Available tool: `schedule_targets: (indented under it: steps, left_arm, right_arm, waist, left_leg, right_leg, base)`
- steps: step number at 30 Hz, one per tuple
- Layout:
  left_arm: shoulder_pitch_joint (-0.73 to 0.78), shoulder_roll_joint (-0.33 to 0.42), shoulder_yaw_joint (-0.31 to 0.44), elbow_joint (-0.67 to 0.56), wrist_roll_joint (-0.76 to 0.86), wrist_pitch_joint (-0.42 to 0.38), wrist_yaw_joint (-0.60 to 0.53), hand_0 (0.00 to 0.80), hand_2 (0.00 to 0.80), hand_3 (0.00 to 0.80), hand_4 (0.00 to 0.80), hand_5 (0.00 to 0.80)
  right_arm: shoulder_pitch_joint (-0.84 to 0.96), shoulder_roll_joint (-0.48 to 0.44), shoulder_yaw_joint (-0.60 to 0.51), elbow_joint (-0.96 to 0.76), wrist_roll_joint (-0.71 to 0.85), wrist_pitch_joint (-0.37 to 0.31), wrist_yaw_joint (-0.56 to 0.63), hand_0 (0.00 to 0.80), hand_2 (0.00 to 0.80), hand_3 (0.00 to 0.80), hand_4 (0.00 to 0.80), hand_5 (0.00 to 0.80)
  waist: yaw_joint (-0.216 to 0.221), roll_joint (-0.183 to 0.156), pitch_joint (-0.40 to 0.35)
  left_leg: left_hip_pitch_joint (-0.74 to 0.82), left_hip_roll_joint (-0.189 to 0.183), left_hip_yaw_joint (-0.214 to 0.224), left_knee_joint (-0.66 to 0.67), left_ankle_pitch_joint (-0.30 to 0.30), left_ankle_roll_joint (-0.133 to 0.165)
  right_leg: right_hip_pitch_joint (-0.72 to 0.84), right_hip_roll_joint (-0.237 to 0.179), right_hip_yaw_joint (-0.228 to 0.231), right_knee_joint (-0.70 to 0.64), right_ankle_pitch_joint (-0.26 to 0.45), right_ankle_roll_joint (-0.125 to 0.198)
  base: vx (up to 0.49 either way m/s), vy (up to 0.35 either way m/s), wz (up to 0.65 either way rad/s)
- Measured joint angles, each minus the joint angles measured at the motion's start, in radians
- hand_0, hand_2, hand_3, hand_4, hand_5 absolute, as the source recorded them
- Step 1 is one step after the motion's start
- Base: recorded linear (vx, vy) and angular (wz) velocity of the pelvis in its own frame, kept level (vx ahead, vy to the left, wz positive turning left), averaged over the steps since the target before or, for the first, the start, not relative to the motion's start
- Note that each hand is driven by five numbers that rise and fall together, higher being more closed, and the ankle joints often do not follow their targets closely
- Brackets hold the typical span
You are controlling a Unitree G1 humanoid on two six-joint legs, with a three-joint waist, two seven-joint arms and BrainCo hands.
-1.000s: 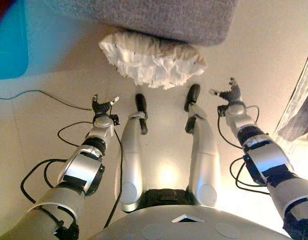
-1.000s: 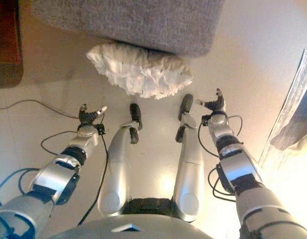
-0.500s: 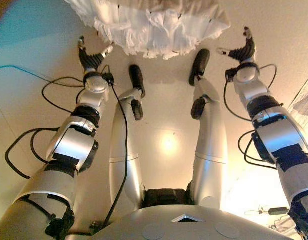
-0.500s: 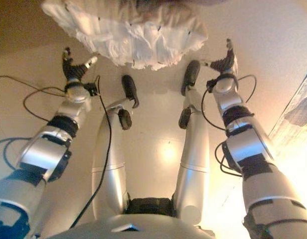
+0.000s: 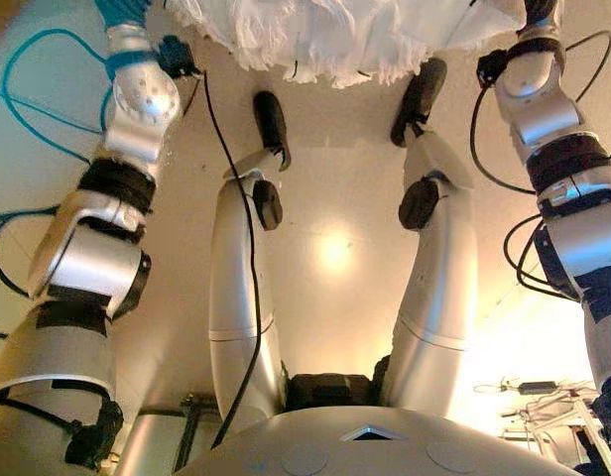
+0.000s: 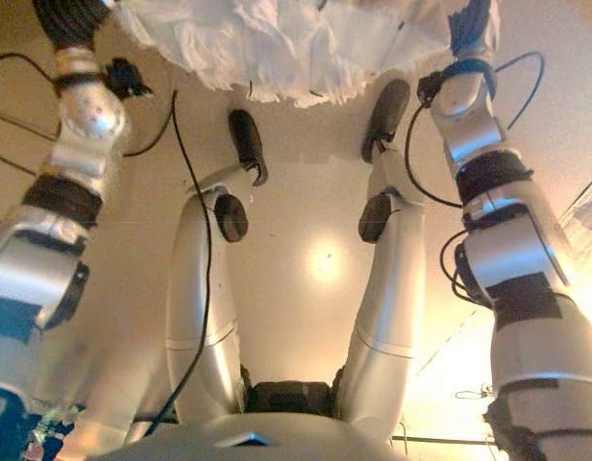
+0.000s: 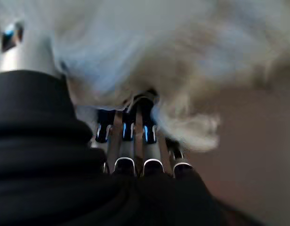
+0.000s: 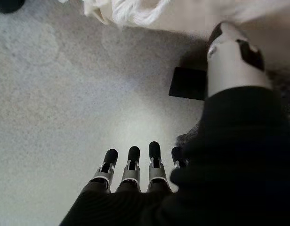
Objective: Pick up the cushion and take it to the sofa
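A: Now, top of both eye views: the white ruffled cushion (image 5: pixel 335 40) lies on the pale floor (image 5: pixel 335 178), cut off by the upper edge. Half a second ago nearly all of it showed, and a second ago the grey sofa behind it as well; the whole picture has shifted, so the camera has moved closer and tilted down, not the cushion.

B: And the two hands?

A: Left hand (image 7: pixel 135 136): in its wrist view the fingers run straight forward, with their tips hidden in the cushion's frills, so whether they grip cannot be told. In the eye views the hand is out of sight above the upper edge, at the cushion's left side; earlier it stood spread just short of the frills.

B: Right hand?

A: Right hand (image 8: pixel 131 162): released, fingers straight over bare floor, thumb apart, the cushion's edge lying ahead of the fingertips without contact. In the eye views it reaches the cushion's right end at the upper edge, higher in the frame than before.
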Motion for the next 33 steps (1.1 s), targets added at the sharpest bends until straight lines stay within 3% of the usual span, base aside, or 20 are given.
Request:
schedule_targets:
  steps: [3,5,8,11,15,18,20,24,25,26,33]
  left_arm:
    - [0.071,0.006,0.037,0.021,-0.028,-0.019,-0.043,0.000,0.000,0.000,0.000,0.000]
    - [0.108,0.041,0.046,0.029,-0.035,-0.030,-0.129,0.000,0.000,0.000,0.000,0.000]
    - [0.104,0.119,0.023,0.050,-0.137,0.037,-0.295,0.000,0.000,0.000,0.000,0.000]
    - [0.079,0.180,0.017,0.049,-0.256,0.099,-0.493,0.000,0.000,0.000,0.000,0.000]
    - [0.013,0.180,-0.042,-0.028,-0.390,0.156,-0.743,0.000,0.000,0.000,0.000,0.000]
    - [-0.019,0.178,-0.085,-0.076,-0.497,0.212,-0.885,0.000,0.000,0.000,0.000,0.000]
    - [-0.033,0.178,-0.117,-0.096,-0.531,0.225,-0.922,0.000,0.000,0.000,0.000,0.000]
    - [-0.029,0.179,-0.160,-0.118,-0.572,0.242,-0.935,0.000,0.000,0.000,0.000,0.000]
    - [-0.028,0.179,-0.161,-0.120,-0.573,0.242,-0.936,0.521,0.521,0.521,0.521,0.521]
    - [-0.029,0.180,-0.165,-0.121,-0.578,0.242,-0.938,0.800,0.800,0.800,0.800,0.800]
    - [-0.012,0.175,-0.166,-0.158,-0.619,0.229,-0.945,0.800,0.800,0.800,0.800,0.800]
  right_arm:
    - [0.057,-0.037,-0.005,-0.009,0.012,-0.023,0.029,0.000,0.000,0.000,0.000,0.000]
    - [0.135,-0.104,-0.002,-0.098,0.044,-0.076,0.107,0.000,0.000,0.000,0.000,0.000]
    - [0.223,-0.210,-0.002,-0.207,0.122,-0.159,0.236,0.000,0.000,0.000,0.000,0.000]
    - [0.231,-0.228,-0.010,-0.273,0.222,-0.203,0.361,0.000,0.000,0.000,0.000,0.000]
    - [0.239,-0.212,-0.009,-0.313,0.407,-0.197,0.632,0.000,0.000,0.000,0.000,0.000]
    - [0.224,-0.191,0.010,-0.320,0.513,-0.143,0.834,0.000,0.000,0.000,0.000,0.000]
    - [0.215,-0.192,0.020,-0.320,0.517,-0.117,0.895,0.000,0.000,0.000,0.000,0.000]
    - [0.205,-0.210,0.046,-0.321,0.520,-0.109,0.897,0.000,0.000,0.000,0.000,0.000]
    - [0.203,-0.210,0.048,-0.321,0.533,-0.109,0.893,0.000,0.000,0.000,0.000,0.000]
    - [0.200,-0.209,0.048,-0.322,0.544,-0.109,0.889,0.000,0.000,0.000,0.000,0.000]
    - [0.199,-0.209,0.042,-0.335,0.573,-0.109,0.858,0.000,0.000,0.000,0.000,0.000]
  waist:
    - [0.007,0.000,0.000]
    - [0.001,-0.001,0.000]
    - [-0.018,-0.001,0.000]
    - [-0.061,-0.001,0.000]
    - [-0.064,-0.001,0.000]
    - [-0.063,-0.001,0.000]
    - [-0.062,-0.001,0.000]
    - [-0.057,-0.001,0.000]
    - [-0.056,-0.001,0.000]
    - [-0.056,-0.001,-0.001]
    - [-0.053,0.000,-0.001]
  left_leg:
    - [-0.004,-0.002,0.003,-0.008,-0.001,-0.002]
    - [-0.009,-0.004,0.002,-0.001,-0.005,-0.003]
    - [-0.014,0.001,0.003,0.042,-0.026,0.004]
    - [-0.014,0.001,0.013,0.055,-0.037,0.014]
    - [-0.015,0.004,0.027,0.044,-0.039,0.019]
    - [-0.014,0.007,0.033,0.037,-0.038,0.015]
    - [-0.012,0.007,0.037,0.030,-0.038,0.014]
    - [-0.002,0.006,0.045,0.018,-0.037,0.014]
    - [0.001,0.006,0.049,0.011,-0.037,0.014]
    - [0.003,0.006,0.053,0.001,-0.036,0.014]
    - [0.008,0.002,0.067,-0.042,-0.026,0.014]
  right_leg:
    - [-0.011,-0.003,0.001,0.002,-0.005,-0.004]
    - [-0.019,-0.008,0.001,0.018,-0.018,-0.002]
    - [-0.025,-0.011,0.006,0.054,-0.035,0.003]
    - [-0.025,-0.011,0.017,0.057,-0.034,0.011]
    - [-0.035,-0.009,0.028,0.044,-0.030,0.019]
    - [-0.038,-0.004,0.031,0.037,-0.027,0.015]
    - [-0.038,-0.004,0.032,0.032,-0.027,0.015]
    - [-0.038,-0.004,0.038,0.030,-0.027,0.015]
    - [-0.038,-0.003,0.042,0.022,-0.026,0.015]
    - [-0.038,-0.002,0.044,0.012,-0.022,0.016]
    - [-0.038,0.001,0.048,-0.031,-0.004,0.025]
  base:
    - [0.055,-0.034,0.05]
    - [0.093,0.001,0.11]
    - [0.021,0.068,-0.04]
    - [0.000,0.057,-0.07]
    - [-0.004,0.026,-0.04]
    - [-0.003,0.009,-0.06]
    - [0.000,0.000,0.00]
    - [0.000,-0.029,0.02]
    - [0.003,-0.042,0.01]
    - [0.006,-0.039,-0.02]
    - [0.004,-0.041,-0.01]
